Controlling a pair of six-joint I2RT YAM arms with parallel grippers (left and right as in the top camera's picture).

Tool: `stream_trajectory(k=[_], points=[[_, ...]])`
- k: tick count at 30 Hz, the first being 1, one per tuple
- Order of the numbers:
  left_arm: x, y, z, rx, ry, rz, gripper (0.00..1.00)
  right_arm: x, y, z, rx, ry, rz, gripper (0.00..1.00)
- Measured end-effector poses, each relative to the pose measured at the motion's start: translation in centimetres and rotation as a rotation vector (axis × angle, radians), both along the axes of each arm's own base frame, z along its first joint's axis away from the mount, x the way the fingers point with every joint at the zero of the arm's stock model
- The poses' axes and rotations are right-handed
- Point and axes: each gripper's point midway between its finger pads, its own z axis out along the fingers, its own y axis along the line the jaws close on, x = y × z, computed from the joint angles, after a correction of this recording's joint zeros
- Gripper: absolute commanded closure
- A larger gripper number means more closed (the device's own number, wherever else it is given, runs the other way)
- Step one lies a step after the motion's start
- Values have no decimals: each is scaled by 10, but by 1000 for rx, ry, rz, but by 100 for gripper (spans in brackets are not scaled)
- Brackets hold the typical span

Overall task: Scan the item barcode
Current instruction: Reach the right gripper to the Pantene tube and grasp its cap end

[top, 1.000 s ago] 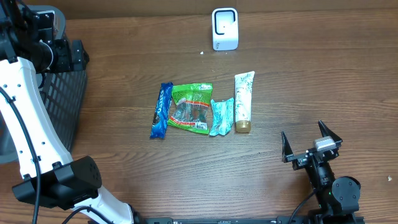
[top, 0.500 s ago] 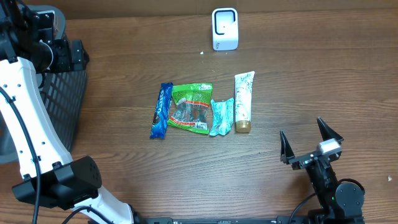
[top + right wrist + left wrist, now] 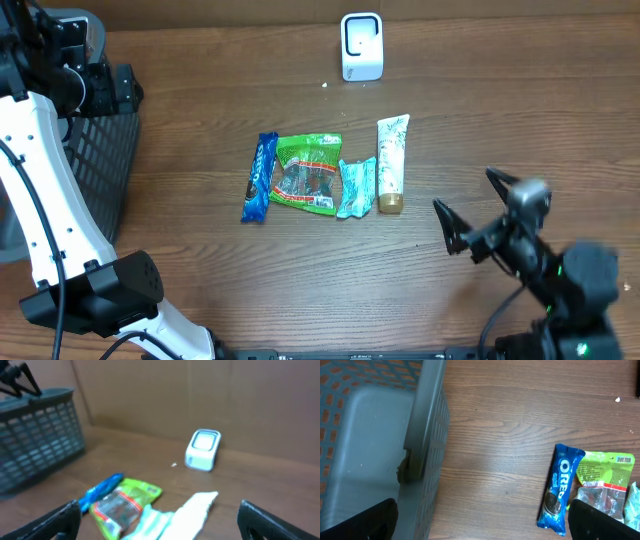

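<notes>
On the table (image 3: 520,90) the row of items (image 3: 320,175) lies flat, easy to grab, in front of the white scanner (image 3: 361,46), while the left gripper (image 3: 482,505) and right gripper (image 3: 462,187) stand wide apart, holding nothing

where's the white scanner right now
In the overhead view the white scanner stands at top centre, beyond the green snack bag and the tube, touching neither.
</notes>
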Motion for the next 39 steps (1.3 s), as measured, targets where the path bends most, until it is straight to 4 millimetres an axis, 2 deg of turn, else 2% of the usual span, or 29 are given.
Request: stream_trajectory(k=[3, 8, 11, 12, 13, 16, 20, 25, 31, 39], points=[[0, 0, 0, 0, 0, 0, 0, 19, 10, 10, -3, 137, 48, 0], [0, 0, 0, 0, 0, 0, 0, 57, 24, 14, -1, 349, 105, 0], [0, 0, 0, 0, 0, 0, 0, 81, 33, 8, 19, 412, 144, 0], [0, 0, 0, 0, 0, 0, 1, 88, 37, 4, 27, 419, 163, 7], [0, 0, 0, 0, 0, 0, 0, 93, 40, -1, 35, 428, 176, 7], [0, 0, 0, 0, 0, 0, 0, 113, 45, -26, 56, 491, 184, 7], [0, 0, 0, 0, 0, 0, 0, 133, 44, -83, 66, 658, 137, 1], [0, 0, 0, 0, 0, 0, 0, 143, 39, -150, 47, 832, 77, 0], [0, 0, 0, 0, 0, 0, 0, 148, 33, -185, 0, 885, 46, 0], [0, 0, 0, 0, 0, 0, 1, 149, 32, -210, -85, 887, 52, 0]])
